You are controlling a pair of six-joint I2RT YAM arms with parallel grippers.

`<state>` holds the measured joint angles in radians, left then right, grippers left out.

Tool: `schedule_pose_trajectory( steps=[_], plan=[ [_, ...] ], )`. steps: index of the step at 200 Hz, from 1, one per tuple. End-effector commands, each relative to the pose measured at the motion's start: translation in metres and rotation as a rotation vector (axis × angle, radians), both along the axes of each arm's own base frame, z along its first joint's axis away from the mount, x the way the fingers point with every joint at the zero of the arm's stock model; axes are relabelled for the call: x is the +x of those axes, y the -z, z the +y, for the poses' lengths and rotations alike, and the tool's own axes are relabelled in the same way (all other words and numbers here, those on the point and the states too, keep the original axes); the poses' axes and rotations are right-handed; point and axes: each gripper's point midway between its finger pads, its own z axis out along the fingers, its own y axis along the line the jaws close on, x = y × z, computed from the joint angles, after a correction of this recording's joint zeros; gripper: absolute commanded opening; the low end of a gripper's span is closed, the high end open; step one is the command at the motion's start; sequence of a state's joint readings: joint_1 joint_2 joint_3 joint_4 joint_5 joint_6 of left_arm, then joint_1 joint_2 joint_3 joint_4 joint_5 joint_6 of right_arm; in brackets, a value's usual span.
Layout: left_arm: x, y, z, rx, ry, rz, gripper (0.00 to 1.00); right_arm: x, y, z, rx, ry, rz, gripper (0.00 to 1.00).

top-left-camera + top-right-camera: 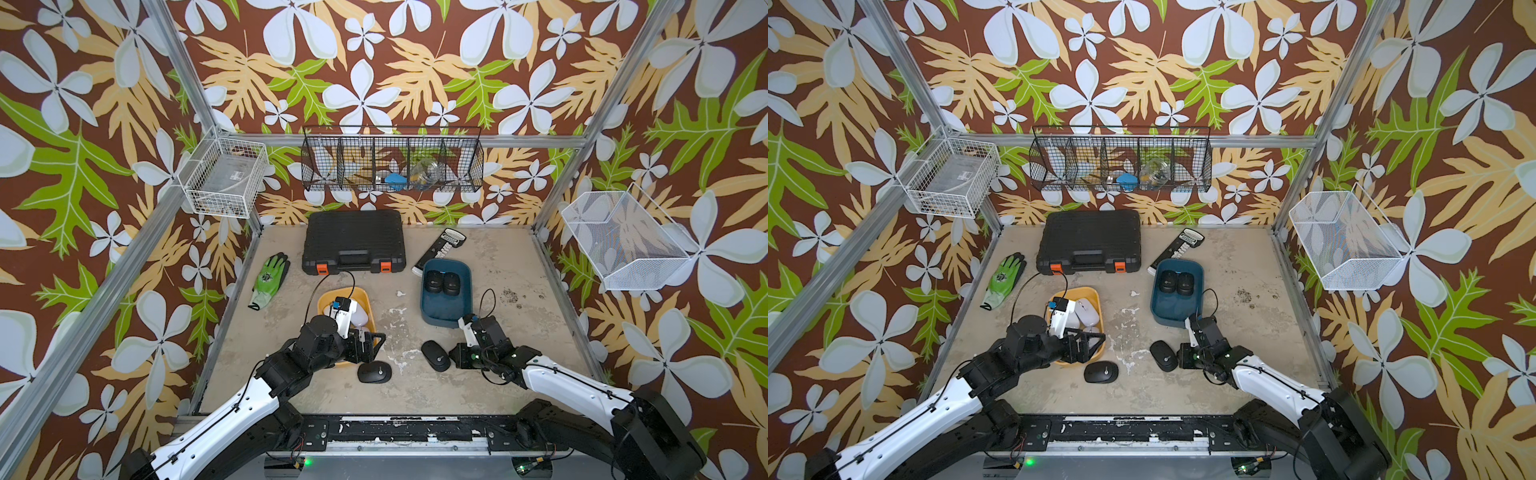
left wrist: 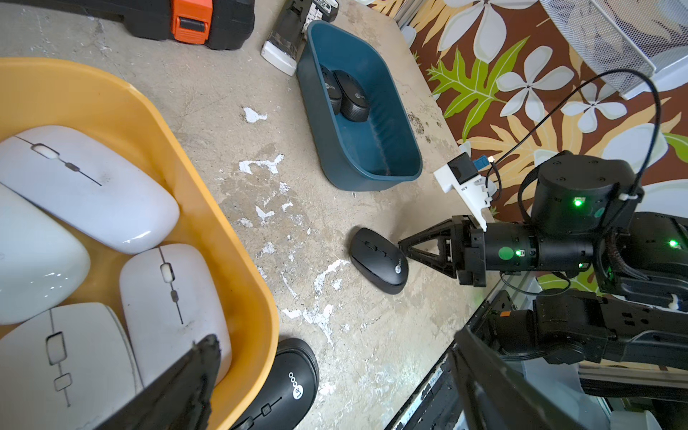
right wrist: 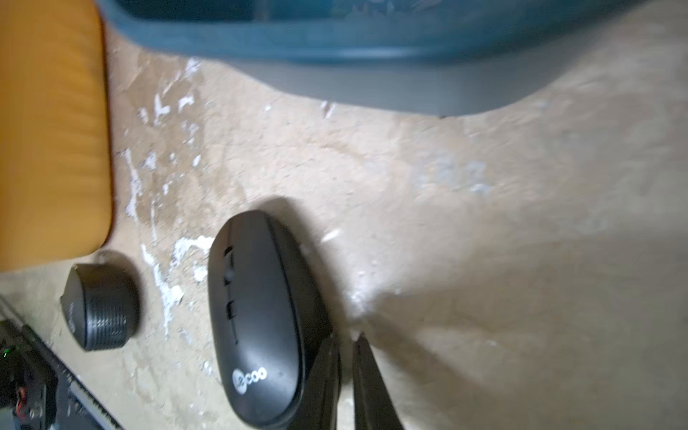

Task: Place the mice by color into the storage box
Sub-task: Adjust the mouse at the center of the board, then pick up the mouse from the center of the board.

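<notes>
Looks like pickup of the last black mice. Shows the right pincer [image 3: 347,338] pressed together, pinching nothing, tips at the flank of one black mouse [image 3: 260,320]; puts the other black mouse [image 1: 374,372] just beside the spread, empty left pincer [image 1: 1088,347]. Calls for opening, straddling, lifting to the blue bin [image 1: 444,322] ahead. Reveals four white mice [image 2: 89,186] in the yellow bin [image 2: 223,208] only by left wrist view.

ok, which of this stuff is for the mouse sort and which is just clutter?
Job: white mice, yellow bin, binned black mice, blue bin, two loose black mice.
Clutter: toolcase, glove, remote, three wall baskets.
</notes>
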<state>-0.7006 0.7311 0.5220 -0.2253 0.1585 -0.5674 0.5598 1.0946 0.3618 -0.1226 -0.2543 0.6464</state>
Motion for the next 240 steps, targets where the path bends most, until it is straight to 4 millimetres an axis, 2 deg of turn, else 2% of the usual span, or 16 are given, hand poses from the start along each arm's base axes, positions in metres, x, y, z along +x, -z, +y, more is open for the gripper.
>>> schedule_pose_trajectory(
  steps=[1,22,42,49,58,69,79,91,124,147,189,220,240],
  plan=[
    [0.003,-0.006,-0.002,-0.019,0.0,-0.023,1.0,-0.001,-0.005,0.007,-0.006,0.002,-0.01,0.15],
    [0.002,-0.007,-0.002,-0.019,0.0,-0.022,1.0,0.0,-0.01,-0.001,-0.046,0.045,-0.002,0.21],
    [0.002,-0.008,0.001,-0.015,-0.009,-0.024,1.0,0.001,-0.025,-0.005,-0.056,0.074,-0.017,0.41],
    [0.002,-0.009,0.001,-0.018,-0.011,-0.029,1.0,0.001,-0.03,-0.004,-0.051,0.074,-0.019,0.52],
    [0.002,-0.011,0.002,-0.023,-0.013,-0.035,1.0,-0.001,-0.035,0.002,-0.04,0.06,-0.016,0.66],
    [0.002,-0.012,0.002,-0.025,-0.014,-0.039,1.0,-0.006,-0.039,0.013,-0.035,0.025,-0.008,0.78],
    [0.003,-0.014,0.001,-0.027,-0.013,-0.043,1.0,-0.009,-0.037,0.018,-0.07,0.009,0.009,0.84],
    [0.003,-0.016,0.001,-0.03,-0.012,-0.046,1.0,-0.013,-0.033,0.025,-0.12,-0.017,0.021,0.87],
    [0.005,-0.02,0.002,-0.032,-0.022,-0.057,1.0,-0.018,-0.017,0.043,-0.257,-0.073,0.047,0.9],
    [0.005,-0.019,0.004,-0.023,-0.028,-0.054,1.0,-0.016,-0.005,0.043,-0.376,-0.084,0.07,0.89],
    [0.004,-0.018,0.007,-0.011,-0.036,-0.056,1.0,-0.01,0.006,0.044,-0.452,-0.09,0.075,0.86],
    [0.004,-0.018,0.009,-0.004,-0.041,-0.058,1.0,-0.004,0.014,0.048,-0.469,-0.087,0.072,0.78],
    [0.003,-0.018,0.009,-0.004,-0.041,-0.058,1.0,-0.002,0.016,0.053,-0.451,-0.086,0.074,0.68]
  ],
)
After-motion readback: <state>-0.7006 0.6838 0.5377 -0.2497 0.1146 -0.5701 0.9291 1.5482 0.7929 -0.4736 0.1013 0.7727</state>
